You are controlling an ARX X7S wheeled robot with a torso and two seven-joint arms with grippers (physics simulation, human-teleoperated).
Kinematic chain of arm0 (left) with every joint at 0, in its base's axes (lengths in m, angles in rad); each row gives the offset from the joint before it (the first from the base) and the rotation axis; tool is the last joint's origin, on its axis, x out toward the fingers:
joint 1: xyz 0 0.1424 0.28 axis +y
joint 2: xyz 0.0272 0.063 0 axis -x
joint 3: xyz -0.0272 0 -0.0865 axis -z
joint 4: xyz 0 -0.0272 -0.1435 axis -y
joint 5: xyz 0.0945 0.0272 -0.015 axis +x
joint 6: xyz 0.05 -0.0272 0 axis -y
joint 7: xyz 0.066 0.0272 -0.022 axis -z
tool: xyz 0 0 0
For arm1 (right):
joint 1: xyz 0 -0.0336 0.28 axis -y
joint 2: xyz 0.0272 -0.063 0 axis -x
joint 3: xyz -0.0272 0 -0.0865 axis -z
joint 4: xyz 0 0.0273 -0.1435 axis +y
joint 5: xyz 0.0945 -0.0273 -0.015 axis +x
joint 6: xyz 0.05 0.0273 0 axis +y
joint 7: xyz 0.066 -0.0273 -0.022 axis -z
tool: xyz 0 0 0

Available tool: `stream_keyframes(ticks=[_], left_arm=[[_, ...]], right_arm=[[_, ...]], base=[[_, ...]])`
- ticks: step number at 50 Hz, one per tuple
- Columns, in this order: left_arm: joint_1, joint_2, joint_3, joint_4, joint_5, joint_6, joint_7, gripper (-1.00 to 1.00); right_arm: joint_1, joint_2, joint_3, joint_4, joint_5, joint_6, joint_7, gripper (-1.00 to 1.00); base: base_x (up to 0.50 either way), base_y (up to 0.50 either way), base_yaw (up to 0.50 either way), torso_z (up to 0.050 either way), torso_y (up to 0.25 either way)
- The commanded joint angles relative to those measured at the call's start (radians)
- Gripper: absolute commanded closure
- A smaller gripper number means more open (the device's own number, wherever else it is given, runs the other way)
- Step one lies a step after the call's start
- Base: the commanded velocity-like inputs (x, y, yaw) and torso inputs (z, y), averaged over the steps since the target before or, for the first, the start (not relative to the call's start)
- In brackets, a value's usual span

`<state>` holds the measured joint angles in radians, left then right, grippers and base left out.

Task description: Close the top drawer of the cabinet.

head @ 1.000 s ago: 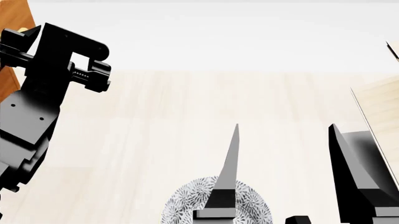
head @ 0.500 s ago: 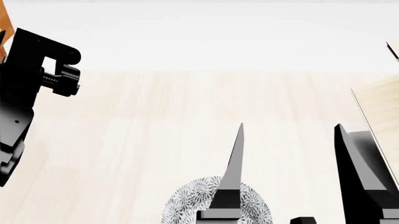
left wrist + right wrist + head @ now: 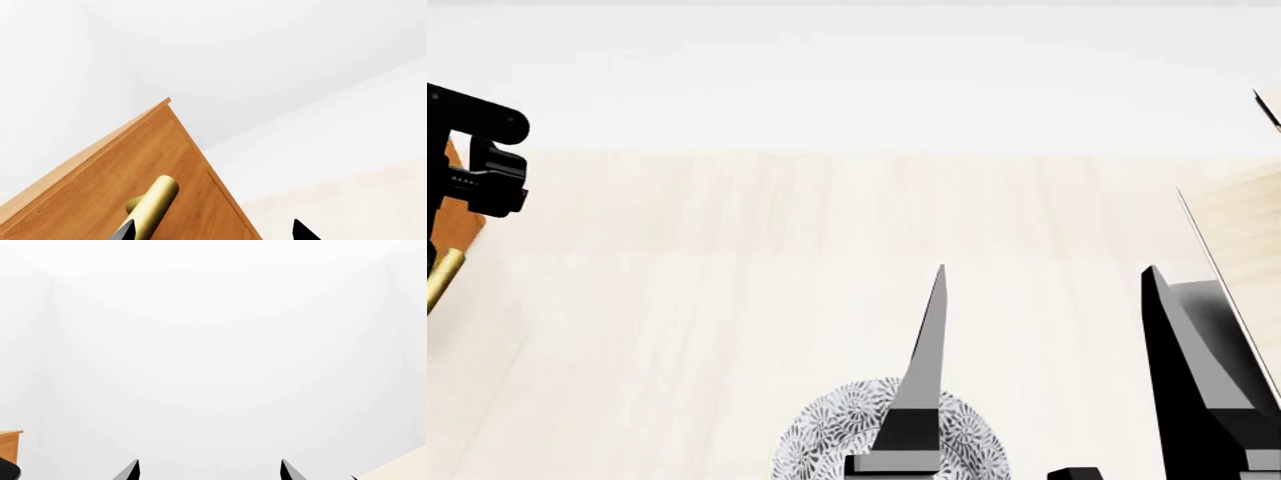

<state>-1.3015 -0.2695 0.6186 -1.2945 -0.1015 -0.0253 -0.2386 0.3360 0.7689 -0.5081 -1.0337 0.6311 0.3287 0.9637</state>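
Observation:
In the left wrist view an orange-brown wood drawer front point(image 3: 93, 200) with a brass bar handle point(image 3: 152, 205) fills the lower part; I cannot tell from it whether this is the top drawer. My left gripper point(image 3: 213, 234) is open, with one fingertip point(image 3: 124, 232) against the handle's side and the other off the wood's edge. In the head view only the left arm point(image 3: 474, 160) shows at the far left, in front of a sliver of the cabinet point(image 3: 465, 218) and a brass handle end point(image 3: 441, 280). My right gripper point(image 3: 1048, 380) is open and empty.
A grey patterned bowl point(image 3: 821, 435) lies on the pale floor under the right gripper's left finger. A pale wooden slatted stand point(image 3: 1244, 225) is at the right edge. The right wrist view shows white wall and a cabinet corner point(image 3: 8, 445).
My left arm has moved left, mostly out of the head view, uncovering a brass handle end by the cabinet. The right gripper has barely shifted.

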Motion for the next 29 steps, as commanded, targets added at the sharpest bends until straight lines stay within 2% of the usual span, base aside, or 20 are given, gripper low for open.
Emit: stream_keyframes(ticks=[1,29], left_arm=[[0.010,-0.043,-0.051,-0.013,0.034,-0.011,-0.017,-1.00],[0.013,-0.078,-0.059,-0.011,0.061,-0.025,-0.024,-1.00]], right_arm=[[0.016,0.015,-0.026,0.003,0.003,-0.015,0.018,-1.00],[0.061,0.048,-0.081,-0.001,0.019,-0.034,0.063,-1.00]], base=[[0.00,0.00,0.00,0.000,0.000],[0.00,0.00,0.00,0.000,0.000]])
